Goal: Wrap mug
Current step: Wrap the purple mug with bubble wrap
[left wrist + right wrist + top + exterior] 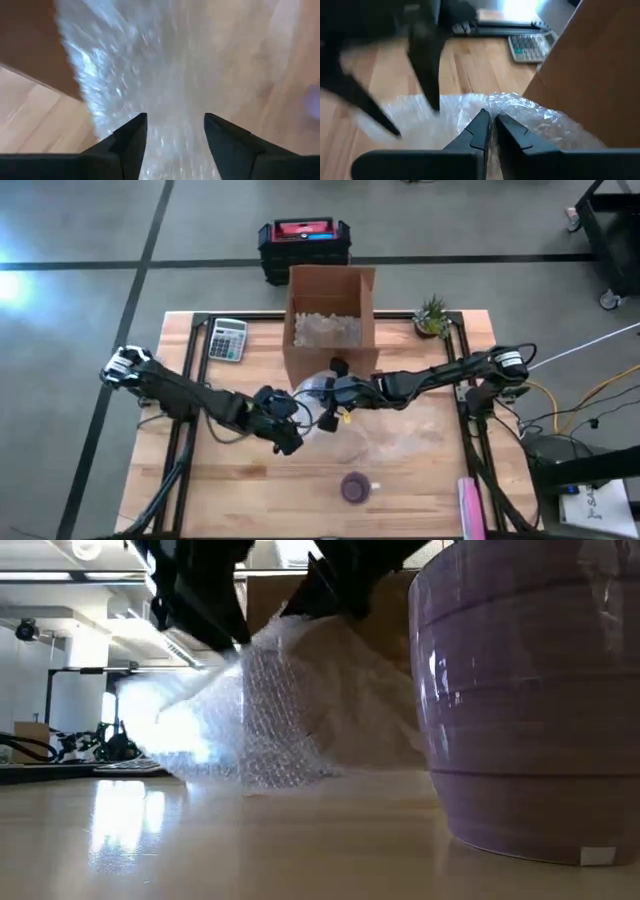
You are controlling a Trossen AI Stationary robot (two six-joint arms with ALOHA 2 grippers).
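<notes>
In the high view, both arms met over the bubble wrap (345, 430) at the table's (420, 480) centre, just before the cardboard box (330, 310), while the purple mug (355, 487) stood apart toward six o'clock, bare. The left wrist view showed the left gripper (175, 132) spread open above the wrap; the right wrist view showed the right gripper (491, 125) pinched shut on its raised edge. The step looked like laying out the sheet, and next the mug needs bringing onto it.

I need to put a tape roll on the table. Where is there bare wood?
Bare wood: the near left corner of the table, left of the purple mug, and the strip between calculator and cardboard box. Crowded: the centre, where both end effectors, left and right, work the bubble wrap.
</notes>
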